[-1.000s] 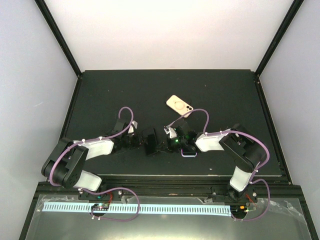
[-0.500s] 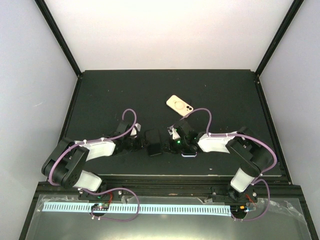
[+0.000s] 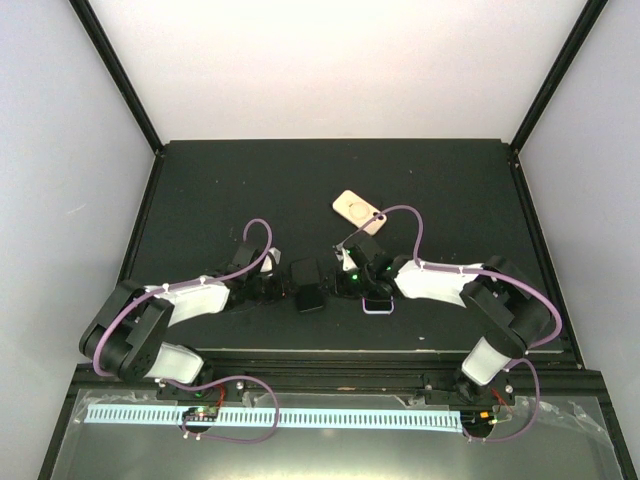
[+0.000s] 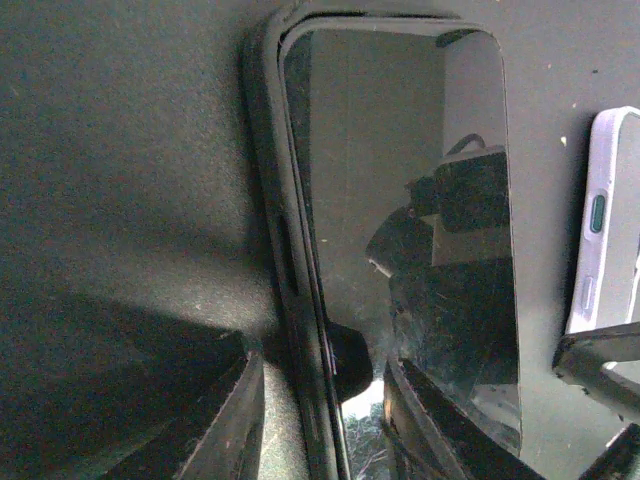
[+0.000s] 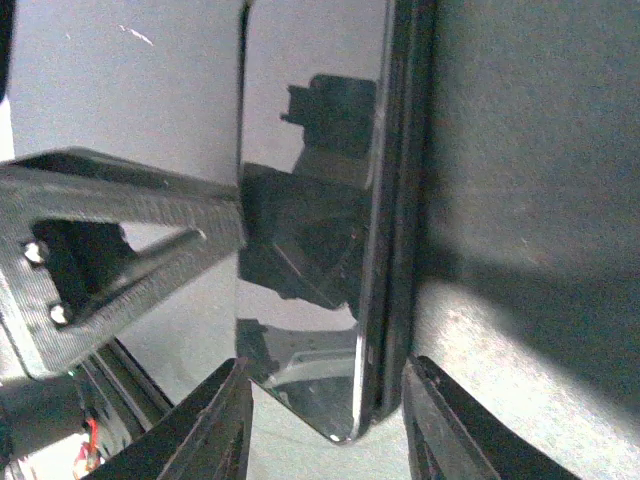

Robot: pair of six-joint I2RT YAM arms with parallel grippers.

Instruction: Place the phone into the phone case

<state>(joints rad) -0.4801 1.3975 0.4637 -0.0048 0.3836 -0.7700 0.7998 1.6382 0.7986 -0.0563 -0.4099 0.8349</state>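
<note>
The black phone [image 3: 307,285] lies in a black case between my two grippers at the table's near middle. In the left wrist view its glossy screen [image 4: 400,200] shows, with the case wall [image 4: 270,200] along its left side. My left gripper [image 3: 283,285] straddles that edge [image 4: 318,358]: one finger stands apart on the table and the other is over the screen. In the right wrist view the phone [image 5: 310,150] and case wall [image 5: 405,200] end between my right gripper's jaws [image 5: 325,365], which stand open. The right gripper also shows in the top view [image 3: 337,282].
A beige phone case [image 3: 358,208] with a ring on its back lies behind the grippers. A pale lavender-framed phone [image 3: 377,305] lies just right of the black one, under the right arm. It also shows in the left wrist view [image 4: 610,220]. Black frame rails border the table.
The right gripper has drawn back to the right, the left has hardly moved. The phone shows much the same face as a second ago.
</note>
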